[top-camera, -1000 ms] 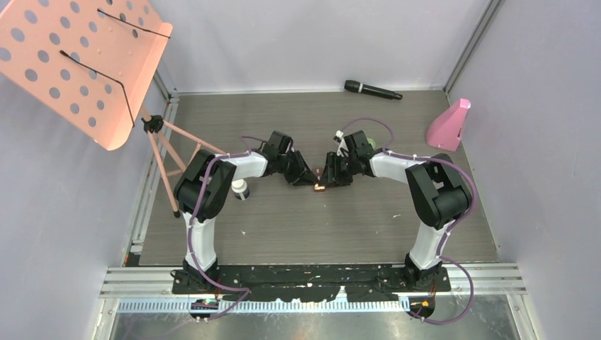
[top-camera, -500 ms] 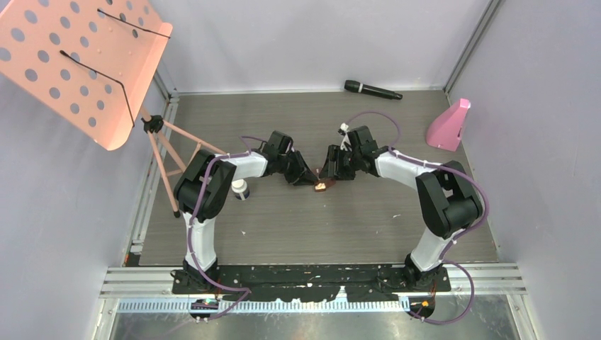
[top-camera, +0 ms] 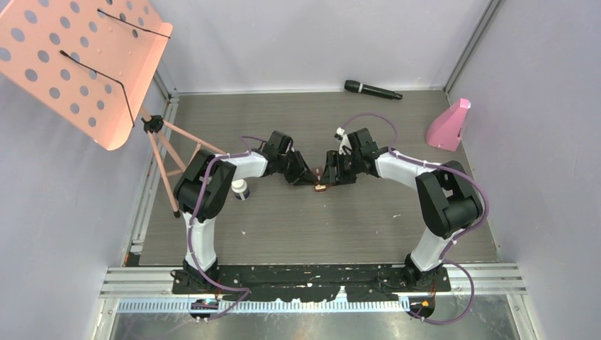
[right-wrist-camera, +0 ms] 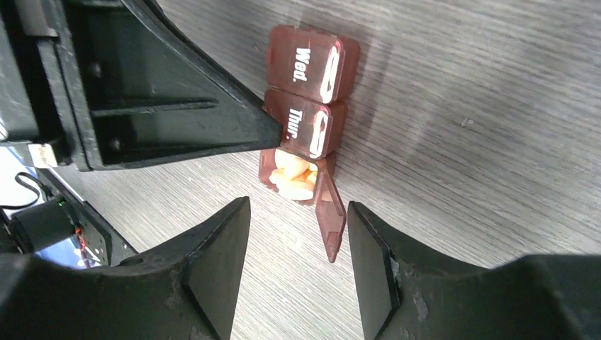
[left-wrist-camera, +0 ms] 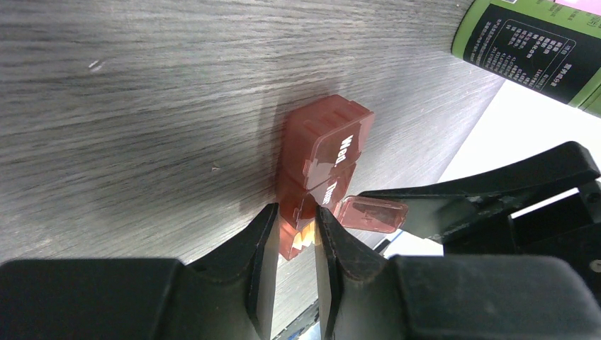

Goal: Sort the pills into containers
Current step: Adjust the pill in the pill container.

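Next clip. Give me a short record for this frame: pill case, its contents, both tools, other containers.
pill case: brown; Wed. and Thur. lids shut, end compartment open
pills: pale orange, in the open compartment
left tool: shut on the case's open end
right tool: open, above the open compartment
white bottle: apart from the case, untouched
green bottle: partly in view, untouched

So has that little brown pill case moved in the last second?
No, not noticeably. The pill case lies at the same spot, as far from the microphone as before, held by the left gripper.
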Robot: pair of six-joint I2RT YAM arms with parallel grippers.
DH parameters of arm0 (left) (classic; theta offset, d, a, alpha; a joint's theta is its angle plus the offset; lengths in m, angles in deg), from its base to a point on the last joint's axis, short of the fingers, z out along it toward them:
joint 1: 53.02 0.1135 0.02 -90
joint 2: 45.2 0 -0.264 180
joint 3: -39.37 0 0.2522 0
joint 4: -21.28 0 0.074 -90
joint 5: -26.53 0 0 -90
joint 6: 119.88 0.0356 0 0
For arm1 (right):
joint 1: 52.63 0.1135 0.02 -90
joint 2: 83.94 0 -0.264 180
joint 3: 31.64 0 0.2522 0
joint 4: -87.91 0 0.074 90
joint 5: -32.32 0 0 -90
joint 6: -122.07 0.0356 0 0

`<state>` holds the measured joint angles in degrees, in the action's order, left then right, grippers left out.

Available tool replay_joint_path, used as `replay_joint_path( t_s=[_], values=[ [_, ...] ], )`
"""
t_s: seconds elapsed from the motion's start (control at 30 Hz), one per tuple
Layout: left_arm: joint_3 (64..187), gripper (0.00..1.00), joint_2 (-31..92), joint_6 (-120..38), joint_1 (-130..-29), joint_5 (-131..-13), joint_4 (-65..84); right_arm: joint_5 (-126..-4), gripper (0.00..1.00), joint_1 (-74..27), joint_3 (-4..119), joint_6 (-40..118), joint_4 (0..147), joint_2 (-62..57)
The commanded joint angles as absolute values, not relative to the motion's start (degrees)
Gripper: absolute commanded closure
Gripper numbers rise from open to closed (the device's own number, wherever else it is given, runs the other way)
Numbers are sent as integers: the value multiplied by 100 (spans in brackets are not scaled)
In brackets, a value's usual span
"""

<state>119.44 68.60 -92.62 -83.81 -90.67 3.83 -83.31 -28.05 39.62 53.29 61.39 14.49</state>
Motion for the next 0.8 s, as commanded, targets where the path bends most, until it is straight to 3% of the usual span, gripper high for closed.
replay_joint_path(
  t_s=[0.0, 0.47, 0.77],
  values=[
    [12002, 75, 6967, -9162, -8407, -8929, 251, -8484, 40, -2811, 4025, 4921, 5908, 1601],
    [12059, 75, 6985, -9156, -8396, -8940, 203, -8232, 50, -2811, 4060, 5396, 6168, 1796],
    [12106, 75, 7006, -9139, -8387, -8953, 134, -8266, 51, -2811, 3969, 5943, 6567, 1873]
  ],
)
